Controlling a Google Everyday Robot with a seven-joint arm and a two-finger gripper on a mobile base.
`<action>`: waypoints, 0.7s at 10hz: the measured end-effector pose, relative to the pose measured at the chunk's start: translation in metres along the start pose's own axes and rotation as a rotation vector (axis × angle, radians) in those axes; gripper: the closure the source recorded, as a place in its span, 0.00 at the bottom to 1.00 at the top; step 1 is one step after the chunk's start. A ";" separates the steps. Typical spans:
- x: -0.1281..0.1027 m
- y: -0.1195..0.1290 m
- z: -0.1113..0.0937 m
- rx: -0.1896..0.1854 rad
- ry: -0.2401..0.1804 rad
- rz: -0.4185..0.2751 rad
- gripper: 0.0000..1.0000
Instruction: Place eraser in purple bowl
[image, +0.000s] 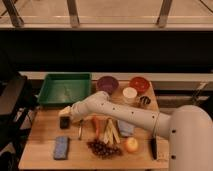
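The eraser (64, 122) is a small black block lying on the wooden table (45, 135) at the left, just below the green tray. My gripper (64, 112) reaches across from the right on the white arm and hangs right over the eraser's top end, touching it or nearly so. The purple bowl (107, 84) stands at the back of the table, to the right of the tray, well apart from the gripper.
A green tray (65, 89) is at the back left. A red bowl (139, 84), a white cup (129, 93) and a small dark cup (145, 101) stand at the back right. A blue-grey sponge (61, 147), a fork (80, 129), a carrot (96, 125), grapes (104, 148) and an apple (131, 144) lie in front.
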 end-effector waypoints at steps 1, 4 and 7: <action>-0.001 0.000 0.004 0.003 -0.006 0.002 0.35; -0.005 -0.003 0.019 0.017 -0.039 0.004 0.35; -0.014 0.000 0.038 0.016 -0.091 0.014 0.50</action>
